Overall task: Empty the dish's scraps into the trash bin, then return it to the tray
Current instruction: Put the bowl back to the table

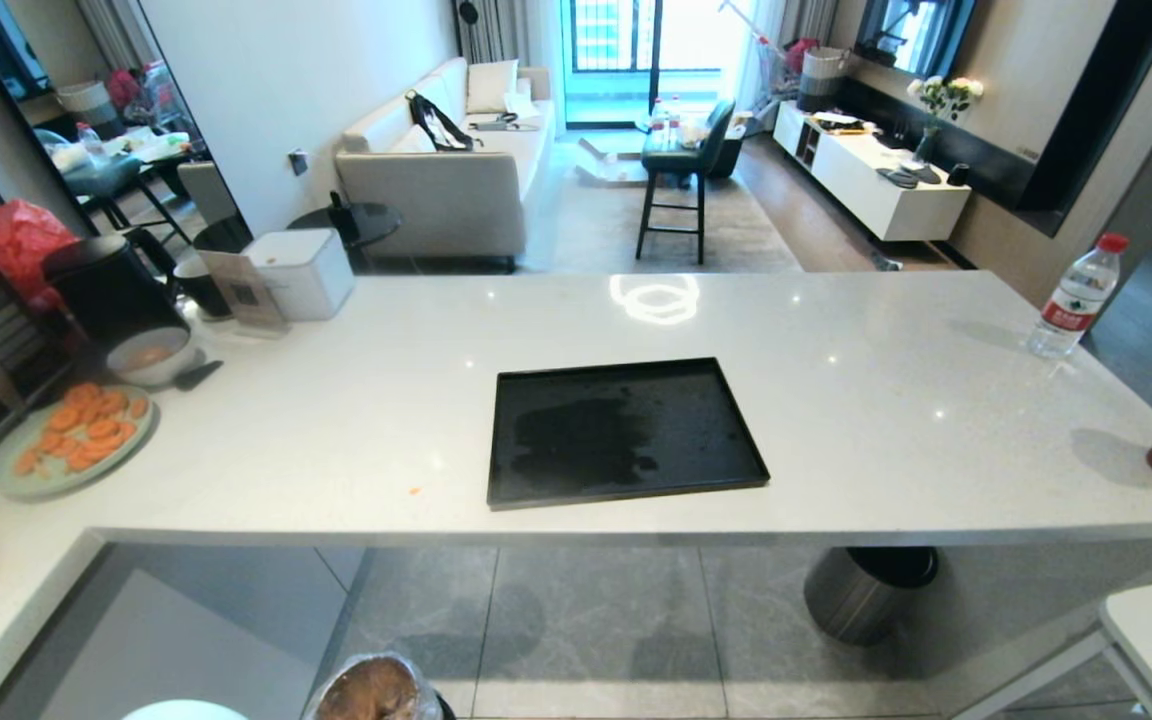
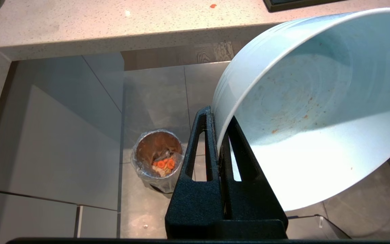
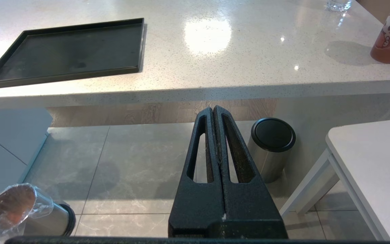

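With the scraps [image 2: 165, 164] in the trash bin [image 2: 157, 159], the left gripper [image 2: 219, 117] pinches the emptied dish [image 2: 313, 112] by its rim; next, carry it up to the tray [image 1: 626, 430].

The left gripper [image 2: 219, 135] has two matte black fingers with a rough, grainy texture, each tapering to a rounded tip and pierced by a long slot. The right gripper [image 3: 213, 113] looks the same, its fingers rising from a broad, blocky black base.
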You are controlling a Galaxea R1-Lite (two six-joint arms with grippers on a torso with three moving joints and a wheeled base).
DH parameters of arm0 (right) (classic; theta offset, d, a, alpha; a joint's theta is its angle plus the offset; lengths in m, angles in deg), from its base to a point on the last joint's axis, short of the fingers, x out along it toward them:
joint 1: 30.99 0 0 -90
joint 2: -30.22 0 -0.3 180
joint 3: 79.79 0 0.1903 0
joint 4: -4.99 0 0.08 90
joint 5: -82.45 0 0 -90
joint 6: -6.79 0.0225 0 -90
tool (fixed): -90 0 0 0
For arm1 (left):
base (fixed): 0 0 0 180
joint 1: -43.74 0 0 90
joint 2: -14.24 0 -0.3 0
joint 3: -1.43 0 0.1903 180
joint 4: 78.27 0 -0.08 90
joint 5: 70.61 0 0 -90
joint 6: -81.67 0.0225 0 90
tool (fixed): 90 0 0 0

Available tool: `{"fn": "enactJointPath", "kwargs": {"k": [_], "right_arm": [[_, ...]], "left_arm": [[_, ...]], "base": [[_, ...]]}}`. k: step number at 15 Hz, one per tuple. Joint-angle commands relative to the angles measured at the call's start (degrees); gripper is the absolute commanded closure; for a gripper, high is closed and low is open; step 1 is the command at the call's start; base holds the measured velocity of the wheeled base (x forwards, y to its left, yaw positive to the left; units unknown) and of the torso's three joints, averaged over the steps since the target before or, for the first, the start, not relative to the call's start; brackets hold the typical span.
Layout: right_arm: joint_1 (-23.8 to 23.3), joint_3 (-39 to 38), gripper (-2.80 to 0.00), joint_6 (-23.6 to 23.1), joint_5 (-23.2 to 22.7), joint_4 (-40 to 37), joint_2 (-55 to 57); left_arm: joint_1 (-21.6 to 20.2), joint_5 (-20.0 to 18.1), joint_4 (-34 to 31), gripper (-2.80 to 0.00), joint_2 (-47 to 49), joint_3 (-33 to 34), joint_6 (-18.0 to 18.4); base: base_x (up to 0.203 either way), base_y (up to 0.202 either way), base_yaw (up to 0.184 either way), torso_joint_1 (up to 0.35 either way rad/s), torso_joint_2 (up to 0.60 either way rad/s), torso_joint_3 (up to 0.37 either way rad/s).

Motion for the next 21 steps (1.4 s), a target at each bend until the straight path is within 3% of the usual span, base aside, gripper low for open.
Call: {"fn": "enactJointPath", "kwargs": {"k": [1,18,21], "right_arm": [[0.01,-0.03,0.00,0.03,-0.01,0.04,-0.02],[0.01,0.04,0.00,0.03,0.08,0.04,-0.02],[0.01,0.01,0.00,0.03,0.06,0.04,-0.02]], "left_arm": [[0.01,0.01,0.03,0.00,0.08,0.00,0.02],[0.01,-0.17,0.02,0.00,0.08,0.00,0.29],[0.01,-0.17,-0.06,0.00,0.08,0.00,0.37]], "base": [[0.000,0.000,0.000,0.000,0.00,0.000],[0.000,0.000,0.000,0.000,0.00,0.000],[0.141,0.000,0.000,-0.004,0.00,0.002]]}}
